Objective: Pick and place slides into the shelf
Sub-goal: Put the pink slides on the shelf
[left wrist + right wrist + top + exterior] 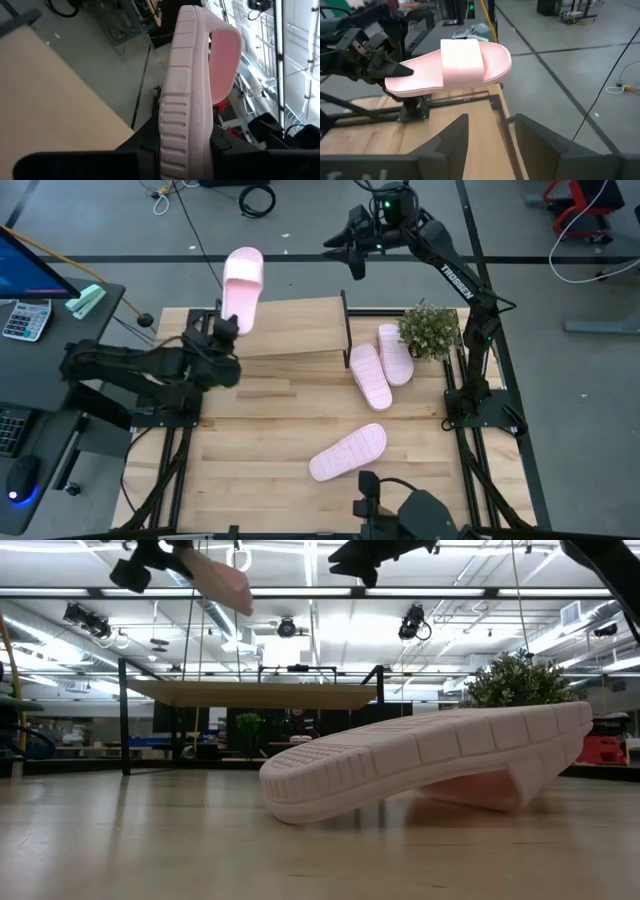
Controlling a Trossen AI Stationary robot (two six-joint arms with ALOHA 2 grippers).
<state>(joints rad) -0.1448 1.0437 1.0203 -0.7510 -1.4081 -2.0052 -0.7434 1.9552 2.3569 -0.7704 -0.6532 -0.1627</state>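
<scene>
The left gripper (pixel 226 327) clamps one slide (pixel 242 288) by its heel (raised over the table's (pixel 260 430) far-left corner); the right gripper (pixel 350 255) hangs open beyond the far edge.

A grey concrete floor (pixel 300 220) filled the top of the high view, crossed by black cables (pixel 255 198) near the upper centre. At the left edge stood a dark desk (pixel 60 330) with a monitor (pixel 25 265), a calculator (pixel 27 320) and a mouse (pixel 20 478). A red chair base (pixel 575 205) showed at the upper right. In the low view, rows of bright ceiling lights (pixel 310 635) ran across the upper half, with dark fixtures (pixel 287 628) hanging among them.
</scene>
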